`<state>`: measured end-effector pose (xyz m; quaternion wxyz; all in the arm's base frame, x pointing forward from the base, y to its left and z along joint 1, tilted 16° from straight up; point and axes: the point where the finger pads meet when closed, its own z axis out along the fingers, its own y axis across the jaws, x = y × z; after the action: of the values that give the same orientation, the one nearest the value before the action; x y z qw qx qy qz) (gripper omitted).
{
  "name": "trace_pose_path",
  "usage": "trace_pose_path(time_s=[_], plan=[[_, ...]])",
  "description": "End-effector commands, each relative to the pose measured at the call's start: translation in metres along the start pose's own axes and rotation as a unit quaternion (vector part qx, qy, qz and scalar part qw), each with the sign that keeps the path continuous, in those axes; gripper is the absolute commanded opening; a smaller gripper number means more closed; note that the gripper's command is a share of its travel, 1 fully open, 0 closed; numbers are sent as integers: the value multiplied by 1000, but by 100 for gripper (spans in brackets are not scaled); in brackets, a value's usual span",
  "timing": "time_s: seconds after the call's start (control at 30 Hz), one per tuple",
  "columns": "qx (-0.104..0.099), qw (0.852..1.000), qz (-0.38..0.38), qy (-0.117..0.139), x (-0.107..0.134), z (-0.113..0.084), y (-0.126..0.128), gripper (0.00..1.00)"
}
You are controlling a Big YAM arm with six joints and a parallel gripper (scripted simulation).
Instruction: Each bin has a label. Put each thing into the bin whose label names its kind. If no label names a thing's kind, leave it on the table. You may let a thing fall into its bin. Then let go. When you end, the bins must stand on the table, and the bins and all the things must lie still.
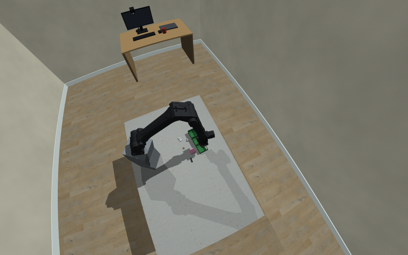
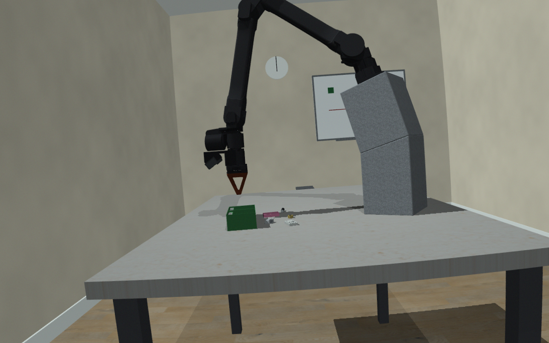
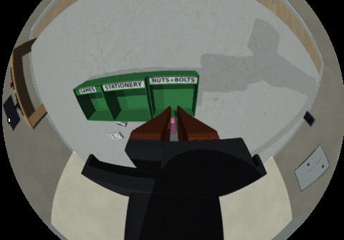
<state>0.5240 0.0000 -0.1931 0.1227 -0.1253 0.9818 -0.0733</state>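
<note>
The worktop (image 1: 154, 221) (image 2: 331, 256) (image 3: 143, 25) is carrying three joined green bins (image 1: 201, 149) (image 2: 241, 219) (image 3: 83, 105), labelled games, stationery, and nuts and bolts. The claw (image 1: 203, 142) (image 2: 238, 194) (image 3: 173, 109) is hovering above them, nearly closed, gripping nothing. Outside the bins, the pink block (image 1: 192, 151) (image 2: 270, 214) (image 3: 173, 125), white tile (image 1: 179, 139) (image 2: 290, 222) (image 3: 115, 135), black piece (image 1: 191, 160) (image 2: 282, 209), greyish piece (image 1: 187, 139) (image 2: 270, 220) (image 3: 122, 124) and brassy bit (image 1: 183, 148) (image 2: 290, 216) are all lying loose. I'm seeing nothing sorted; matching kinds to labels is seemingly all remaining.
</note>
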Motion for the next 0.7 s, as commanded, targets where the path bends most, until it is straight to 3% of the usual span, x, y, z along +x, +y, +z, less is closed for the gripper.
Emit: trace_pose_path(time_s=[0.0, 0.1, 0.13, 0.17, 0.2, 0.67], plan=[[-2, 1000, -8, 7, -2, 6, -7, 8], [-1, 1000, -16, -5, -9, -11, 0, 8], [-1, 1000, -16, -2, -6, -9, 0, 8], [-3, 1000, -15, 4, -2, 8, 1, 8], [0, 1000, -12, -5, -8, 10, -2, 8], [1, 1000, -7, -4, -5, 44, -7, 8]])
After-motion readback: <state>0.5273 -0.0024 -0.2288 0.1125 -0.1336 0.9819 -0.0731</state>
